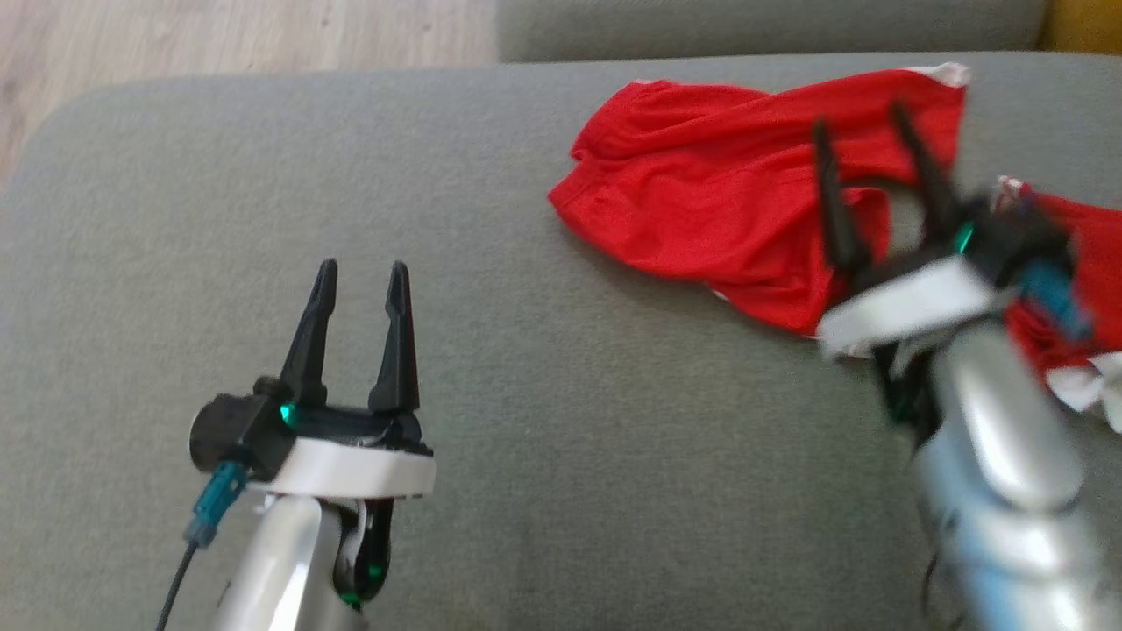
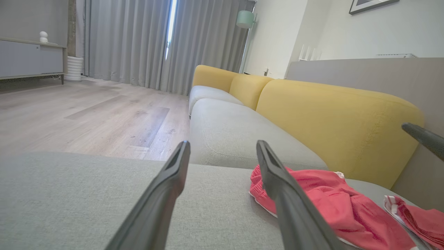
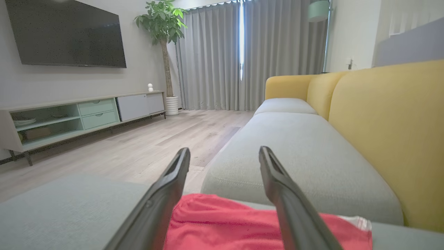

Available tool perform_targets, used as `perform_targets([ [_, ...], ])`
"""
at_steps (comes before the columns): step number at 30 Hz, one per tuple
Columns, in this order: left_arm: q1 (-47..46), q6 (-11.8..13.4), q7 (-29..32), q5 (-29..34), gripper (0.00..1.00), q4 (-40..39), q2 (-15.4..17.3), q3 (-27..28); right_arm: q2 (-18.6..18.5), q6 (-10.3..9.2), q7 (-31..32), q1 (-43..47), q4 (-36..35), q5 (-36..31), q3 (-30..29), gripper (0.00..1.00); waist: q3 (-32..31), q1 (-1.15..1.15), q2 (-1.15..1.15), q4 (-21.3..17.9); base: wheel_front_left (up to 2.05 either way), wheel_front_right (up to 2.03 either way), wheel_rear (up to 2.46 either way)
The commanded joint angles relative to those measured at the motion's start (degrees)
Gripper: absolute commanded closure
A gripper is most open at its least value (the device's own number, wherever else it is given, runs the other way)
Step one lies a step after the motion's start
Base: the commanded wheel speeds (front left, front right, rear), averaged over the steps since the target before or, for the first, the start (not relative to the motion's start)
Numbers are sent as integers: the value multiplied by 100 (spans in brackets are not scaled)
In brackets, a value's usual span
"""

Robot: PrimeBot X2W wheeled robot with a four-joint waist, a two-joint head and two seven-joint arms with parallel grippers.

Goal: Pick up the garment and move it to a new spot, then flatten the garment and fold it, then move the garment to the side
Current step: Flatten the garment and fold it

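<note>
**Head view.** Your left end effector (image 1: 363, 267) is released. Its two dark fingers stand apart and empty over the bare grey seat (image 1: 543, 412) at lower left, well apart from the garment (image 1: 701, 193). The garment is red with white trim and lies crumpled on the far right part of the seat. One lobe spreads toward the middle, and a separate red and white cloth lies behind the right arm at the picture's edge. Your right end effector (image 1: 859, 123) is blurred and hangs over the garment with its fingers apart. From here you cannot tell whether the tips touch the cloth. Wood floor (image 1: 219, 35) shows at upper left.

**Right wrist view.** The right end effector's fingers are spread with nothing pinched between them, so it too is released. The garment lies flat on the seat beneath and between them.

**Left wrist view.** The garment lies on the seat beyond the right-hand finger, before the yellow backrest (image 2: 329, 118). A dark fingertip (image 2: 421, 138) of the other arm enters at the right edge.
</note>
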Motion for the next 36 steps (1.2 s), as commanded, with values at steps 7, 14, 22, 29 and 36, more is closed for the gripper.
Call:
perform_targets([
  [7,159,-68,-29,122,0,-258,40,246,621,-5,-35,1547,-1321,-266,-228,0,-232,1,0,-297,0,0,0],
  [14,212,-107,-29,135,0,-251,40,191,647,-5,-35,1957,-1538,-244,-244,0,-185,1,0,-285,0,0,0],
  [22,49,-129,-29,96,0,-231,40,56,649,-5,-6,1706,-1461,-668,-102,0,110,1,0,53,0,0,0],
  [29,-127,-99,-29,-32,0,-186,40,-122,323,-5,475,1080,-913,-1048,709,0,462,1,0,480,0,0,0],
  [36,-300,-38,-29,-220,0,-164,40,-384,-123,-5,816,236,272,-1229,1285,0,704,1,0,972,0,0,0],
])
